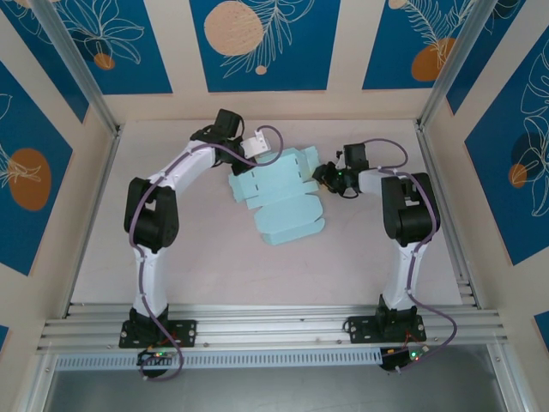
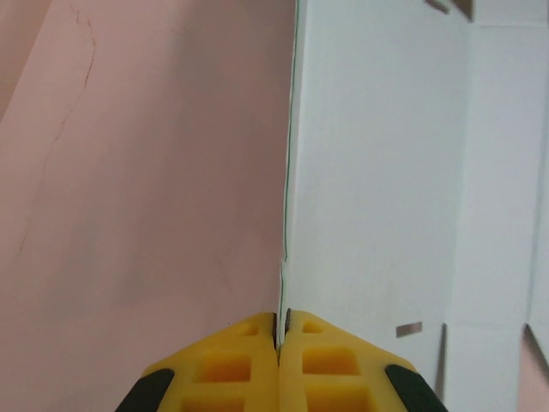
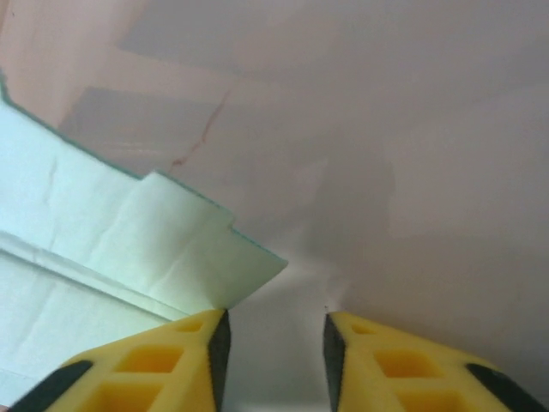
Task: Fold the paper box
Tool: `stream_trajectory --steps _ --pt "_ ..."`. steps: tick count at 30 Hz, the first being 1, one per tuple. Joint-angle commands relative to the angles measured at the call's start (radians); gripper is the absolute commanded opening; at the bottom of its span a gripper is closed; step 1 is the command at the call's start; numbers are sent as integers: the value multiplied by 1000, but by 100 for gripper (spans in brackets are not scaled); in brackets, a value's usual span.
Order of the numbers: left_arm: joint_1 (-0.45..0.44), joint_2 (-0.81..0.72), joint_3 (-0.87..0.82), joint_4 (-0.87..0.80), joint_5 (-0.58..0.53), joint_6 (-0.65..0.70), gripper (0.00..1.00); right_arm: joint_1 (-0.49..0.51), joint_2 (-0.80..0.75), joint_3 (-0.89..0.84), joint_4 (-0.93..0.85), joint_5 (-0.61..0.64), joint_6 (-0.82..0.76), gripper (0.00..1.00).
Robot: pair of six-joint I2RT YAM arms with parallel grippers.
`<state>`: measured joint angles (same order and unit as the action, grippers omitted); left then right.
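The left gripper (image 2: 280, 342) is clamping fully closed on the pale-blue thin-card paper box (image 2: 377, 189) edge, likely anchoring it; right gripper (image 3: 276, 343) is hovering part-open, empty, beside 1 flap (image 3: 206, 249).

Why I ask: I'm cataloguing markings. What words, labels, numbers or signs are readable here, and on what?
None: no readable text anywhere.
The paper box is plain, unprinted card.
The wall panels carry only leaf and circle patterns, no lettering.
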<state>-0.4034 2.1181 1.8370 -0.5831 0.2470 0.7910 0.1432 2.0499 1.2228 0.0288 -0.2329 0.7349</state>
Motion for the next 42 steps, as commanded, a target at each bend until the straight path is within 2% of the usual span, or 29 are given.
stream_trajectory --steps 1,9,18,23,33,42 --pt "-38 -8 -2 26 -99 29 0 16 -72 -7 -14 -55 26 30" --pt "-66 2 14 69 -200 16 0 22 -78 -17 44 -158 105 28" --pt "-90 -35 -36 150 -246 19 0 42 -52 -21 86 -165 127 28" --pt "-117 -104 -162 317 -344 59 0 44 -37 -23 104 -184 135 28" --pt "-190 -177 -460 778 -574 178 0 21 -48 -56 149 -236 140 27" --pt "-230 -190 -594 1112 -666 300 0 -14 -79 -94 174 -270 144 28"
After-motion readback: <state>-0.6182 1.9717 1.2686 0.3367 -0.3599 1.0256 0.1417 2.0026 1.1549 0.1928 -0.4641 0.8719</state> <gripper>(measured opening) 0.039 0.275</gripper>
